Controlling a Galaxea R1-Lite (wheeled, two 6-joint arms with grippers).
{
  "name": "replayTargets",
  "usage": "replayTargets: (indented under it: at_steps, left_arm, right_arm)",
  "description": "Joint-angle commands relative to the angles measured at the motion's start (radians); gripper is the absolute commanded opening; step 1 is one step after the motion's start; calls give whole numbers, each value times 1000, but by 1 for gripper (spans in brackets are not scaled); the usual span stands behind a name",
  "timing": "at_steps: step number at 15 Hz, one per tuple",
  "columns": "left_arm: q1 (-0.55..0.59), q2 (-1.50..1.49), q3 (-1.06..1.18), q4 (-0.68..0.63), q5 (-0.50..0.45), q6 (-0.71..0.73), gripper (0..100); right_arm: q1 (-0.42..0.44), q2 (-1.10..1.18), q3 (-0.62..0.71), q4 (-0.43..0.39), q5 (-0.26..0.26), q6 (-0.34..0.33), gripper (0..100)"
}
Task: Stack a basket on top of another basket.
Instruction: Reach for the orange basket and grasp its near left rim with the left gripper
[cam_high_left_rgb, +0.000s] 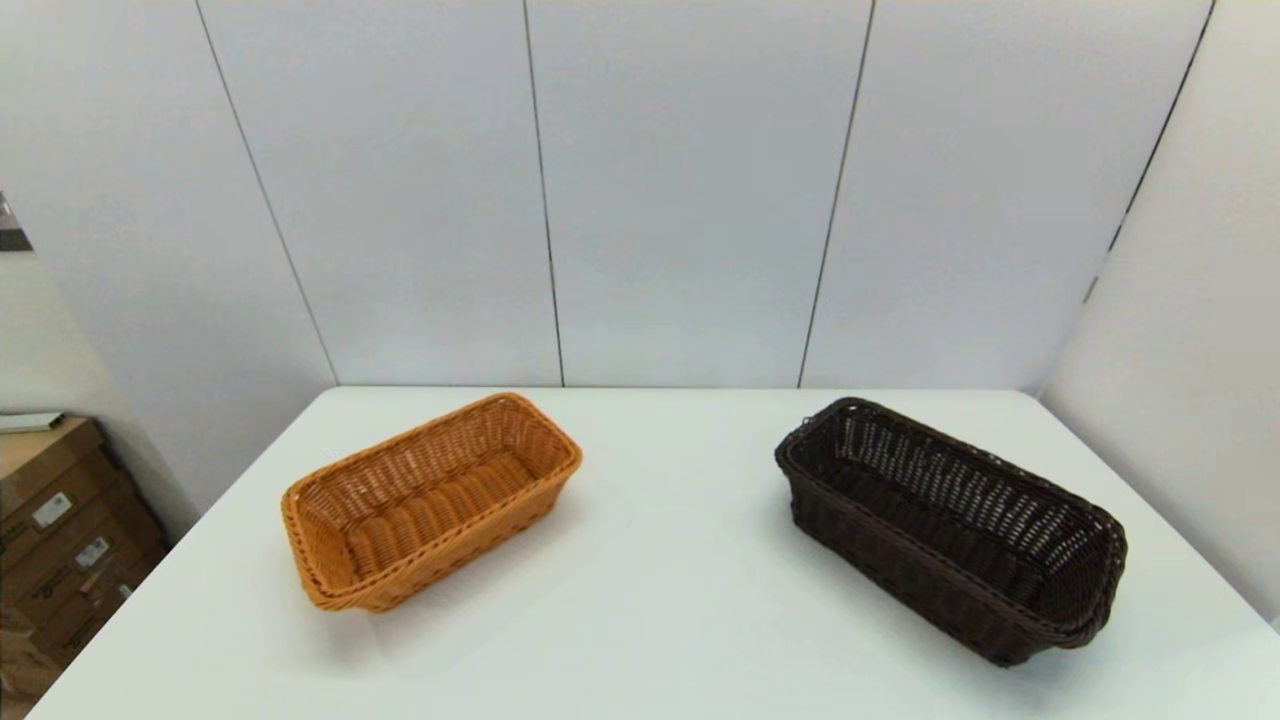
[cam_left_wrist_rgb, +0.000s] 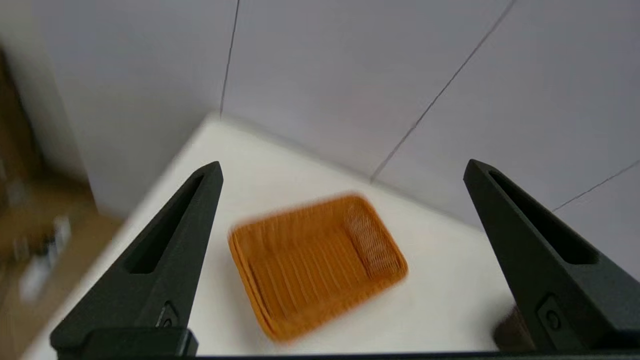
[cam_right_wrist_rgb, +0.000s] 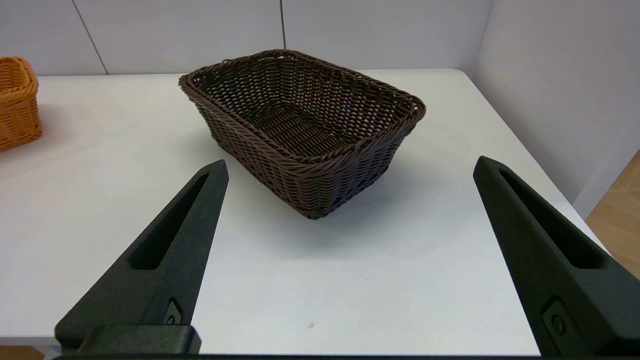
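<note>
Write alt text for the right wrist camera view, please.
A dark brown wicker basket sits empty on a white table, ahead of the open right gripper, whose two black fingers frame it without touching. The end of an orange-tan basket shows at the edge.

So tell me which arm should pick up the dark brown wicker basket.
Probably the right: the dark brown wicker basket sits on the robot's right, directly ahead of the open right gripper. The left gripper faces the orange-tan wicker basket.
</note>
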Motion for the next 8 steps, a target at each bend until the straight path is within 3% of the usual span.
replayTargets:
  at_steps: [1,4,8]
  left_arm:
    - [-2,407,-248,378,2,-260,100]
    - [-2,522,-245,422,-17,-323,100]
    - [12,674,-234,488,-159,-375,100]
  right_arm:
    - [0,0,0,0,0,0,100]
    - [0,0,0,0,0,0,100]
    - [0,0,0,0,0,0,100]
